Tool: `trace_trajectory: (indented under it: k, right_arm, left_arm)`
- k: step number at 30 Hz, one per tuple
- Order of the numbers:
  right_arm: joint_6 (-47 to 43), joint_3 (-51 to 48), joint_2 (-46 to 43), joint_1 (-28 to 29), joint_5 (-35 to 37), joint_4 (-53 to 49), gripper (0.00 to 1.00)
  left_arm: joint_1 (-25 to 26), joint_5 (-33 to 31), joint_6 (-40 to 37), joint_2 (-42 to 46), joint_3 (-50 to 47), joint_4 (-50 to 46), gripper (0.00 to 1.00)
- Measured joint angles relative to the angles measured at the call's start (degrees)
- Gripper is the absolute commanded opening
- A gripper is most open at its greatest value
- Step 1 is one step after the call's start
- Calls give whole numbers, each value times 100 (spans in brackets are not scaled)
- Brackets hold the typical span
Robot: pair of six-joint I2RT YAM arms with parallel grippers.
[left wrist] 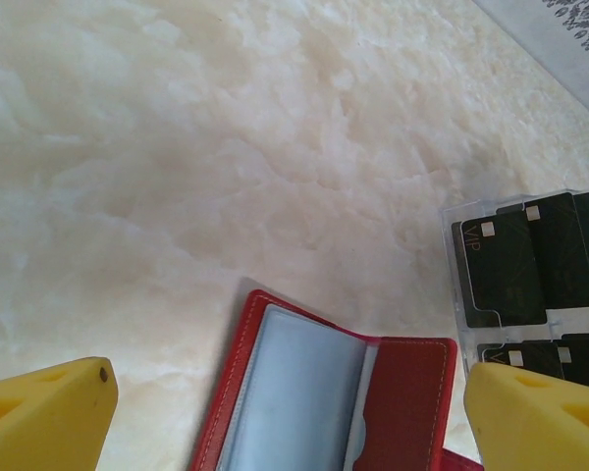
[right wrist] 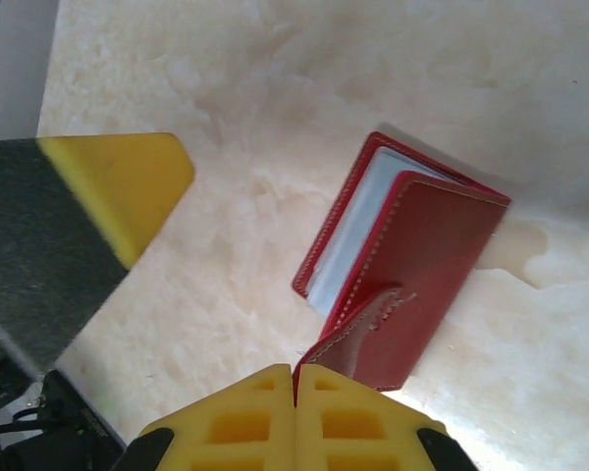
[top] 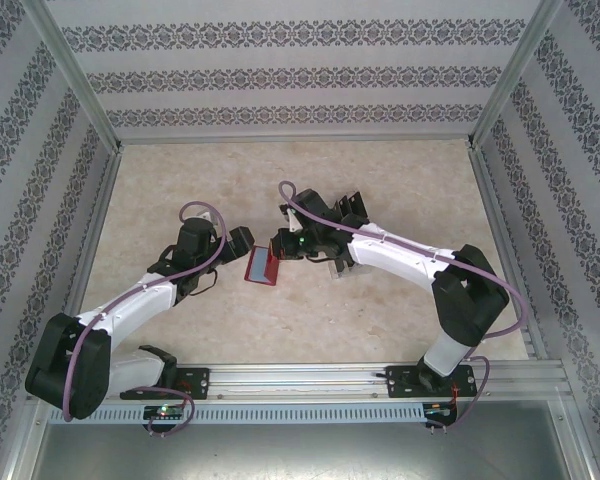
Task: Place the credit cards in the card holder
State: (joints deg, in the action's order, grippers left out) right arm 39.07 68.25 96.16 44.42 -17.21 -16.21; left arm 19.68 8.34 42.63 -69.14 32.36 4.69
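The right gripper has its fingers pressed together on the wallet's snap tab, propping the cover up off the greyish pocket. It looks a thin hold: a small tug could slip the tab free and let the cover drop shut. The left gripper hangs over the wallet, fingers apart, holding nothing. The wallet lies mid-table; the cards sit in a clear rack just beside it, where a careless reach could knock either askew.
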Motion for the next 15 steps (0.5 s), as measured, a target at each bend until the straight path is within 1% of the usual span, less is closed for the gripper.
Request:
trace_trajectory:
  k: [9, 15]
  right_arm:
    - [4, -1453, -404, -173, 588, -66, 0]
    - [2, -1991, -404, -208, 905, -149, 0]
  left_arm:
    - [0, -28, -136, -162, 0, -378, 92]
    - [0, -17, -308, -374, 26, -570, 93]
